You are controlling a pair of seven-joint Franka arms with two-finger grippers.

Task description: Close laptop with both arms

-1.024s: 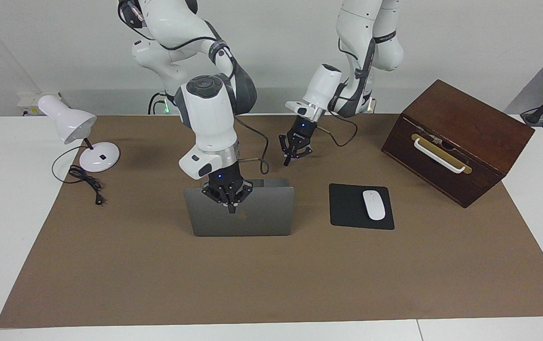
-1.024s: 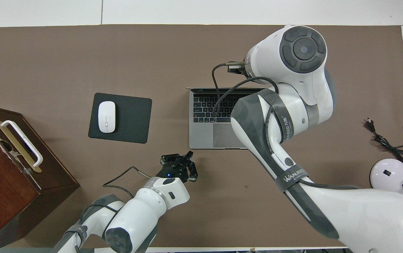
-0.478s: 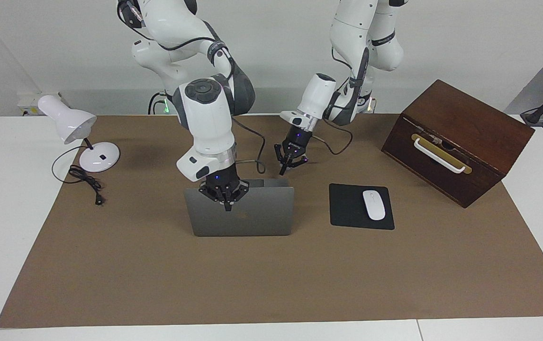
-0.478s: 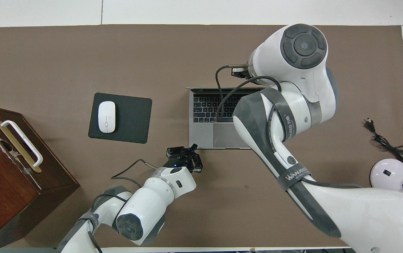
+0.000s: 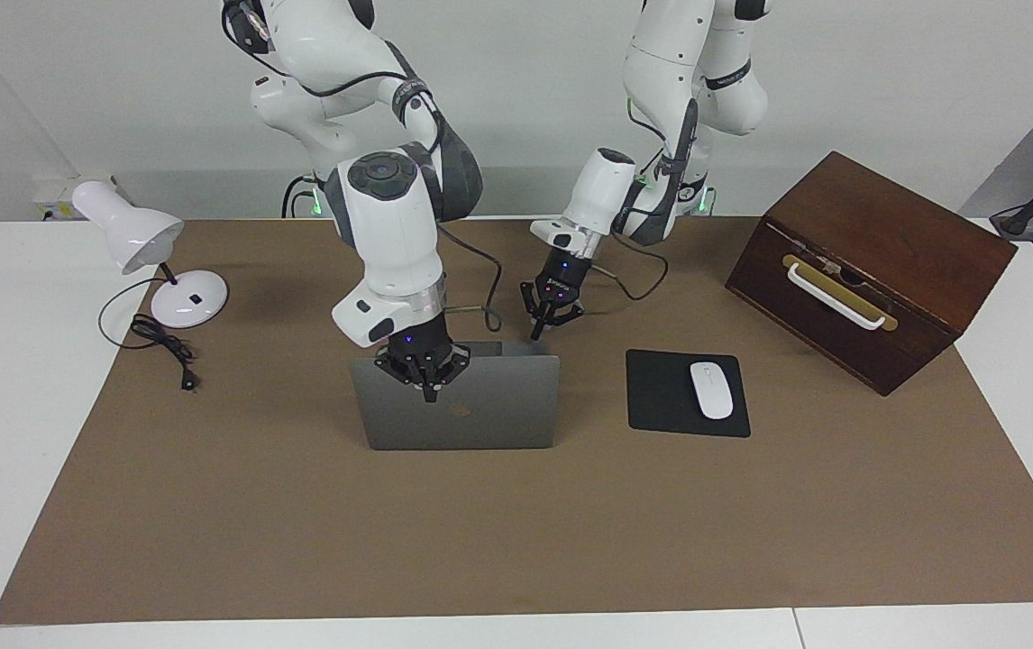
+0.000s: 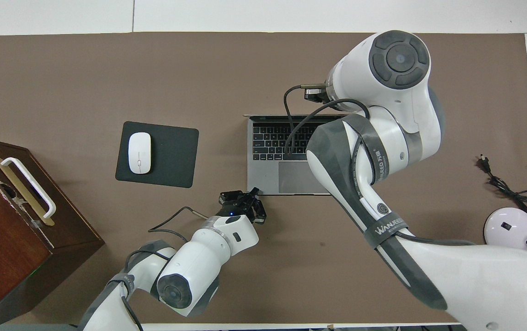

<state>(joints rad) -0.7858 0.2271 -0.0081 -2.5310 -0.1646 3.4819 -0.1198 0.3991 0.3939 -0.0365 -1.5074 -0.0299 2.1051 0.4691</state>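
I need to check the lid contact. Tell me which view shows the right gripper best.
The facing view: the right gripper shows whole there, at the top edge of the laptop lid. In the overhead view the right arm's own wrist covers it; only the keyboard and base show.

Both arms white glossy shells, dark grey joint covers and round end caps. Black cables loop along each forearm down to the wrist. Right arm has a grey band marked "WANJEED". Silver ring at each wrist, small black grippers, blue LED lit above the fingers. Green lights at the bases.
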